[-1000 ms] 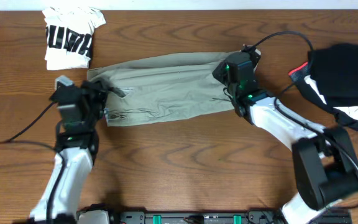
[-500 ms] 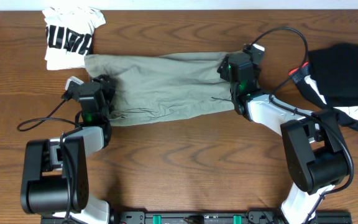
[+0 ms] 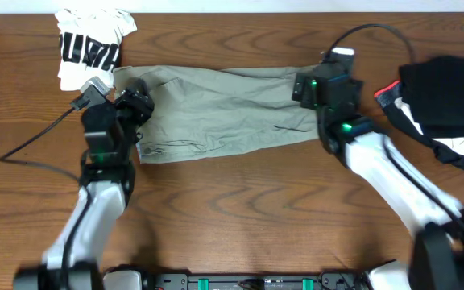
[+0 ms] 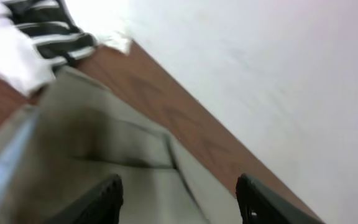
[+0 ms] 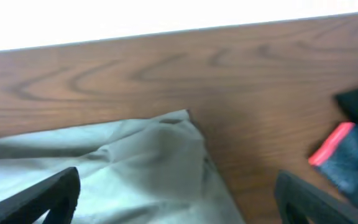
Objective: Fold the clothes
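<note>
The clothes, a pale khaki pair of shorts (image 3: 224, 113), lie as a long folded band across the middle of the table. My left gripper (image 3: 133, 103) is over their left end. In the left wrist view it (image 4: 179, 205) is open, with the khaki cloth (image 4: 123, 162) lying loose below the jaws. My right gripper (image 3: 319, 87) is above the right end. In the right wrist view it (image 5: 179, 202) is wide open, with the corner of the shorts (image 5: 154, 155) beneath it and nothing held.
A folded white printed tee (image 3: 91, 47) lies at the back left, just beyond the shorts' left end, and shows in the left wrist view (image 4: 23, 43). A dark pile of clothing (image 3: 445, 101) with a red tag (image 5: 331, 146) sits at the right. The table's back edge (image 5: 179, 31) is close.
Both grippers have gone from shut to open and let go of the shorts. The left one has drawn back up, the right one slightly right. The shorts lie flatter and stretched.
</note>
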Robot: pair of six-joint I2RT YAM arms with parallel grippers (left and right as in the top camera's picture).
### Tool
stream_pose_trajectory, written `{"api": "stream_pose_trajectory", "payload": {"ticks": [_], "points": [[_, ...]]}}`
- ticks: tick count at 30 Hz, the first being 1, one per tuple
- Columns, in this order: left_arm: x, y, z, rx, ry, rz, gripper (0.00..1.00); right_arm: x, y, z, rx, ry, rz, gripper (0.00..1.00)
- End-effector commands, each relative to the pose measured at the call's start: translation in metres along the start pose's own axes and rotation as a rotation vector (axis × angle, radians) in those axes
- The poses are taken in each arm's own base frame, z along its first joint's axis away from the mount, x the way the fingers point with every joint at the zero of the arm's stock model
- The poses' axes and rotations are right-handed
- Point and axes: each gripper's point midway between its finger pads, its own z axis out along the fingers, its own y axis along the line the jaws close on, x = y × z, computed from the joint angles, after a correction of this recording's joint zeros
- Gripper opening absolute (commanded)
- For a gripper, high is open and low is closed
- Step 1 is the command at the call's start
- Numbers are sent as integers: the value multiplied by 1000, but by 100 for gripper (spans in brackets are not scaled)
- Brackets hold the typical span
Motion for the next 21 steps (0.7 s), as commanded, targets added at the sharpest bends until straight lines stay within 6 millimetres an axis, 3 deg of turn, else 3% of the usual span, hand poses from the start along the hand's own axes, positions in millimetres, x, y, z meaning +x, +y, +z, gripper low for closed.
{"api": "stream_pose_trajectory", "payload": {"ticks": [1, 4, 6, 9, 11, 16, 21], "points": [[11, -34, -25, 124, 105, 74, 61, -15, 1, -33, -72, 3, -12, 95], [35, -29, -44, 98, 223, 88, 62, 1, 5, -51, -136, 92, -23, 93], [54, -19, -52, 46, 303, 70, 67, 14, 8, -53, -160, 151, 19, 94], [82, -9, -57, -1, 408, 85, 74, 28, 8, -46, -141, 209, 102, 96], [90, -8, -57, -6, 434, 89, 75, 32, 10, -42, -142, 228, 154, 95], [119, -6, -61, -27, 535, 100, 90, 58, 36, -33, -255, 353, 217, 84], [148, 0, -59, -54, 628, 112, 92, 94, 51, -19, -312, 483, 215, 82]]}}
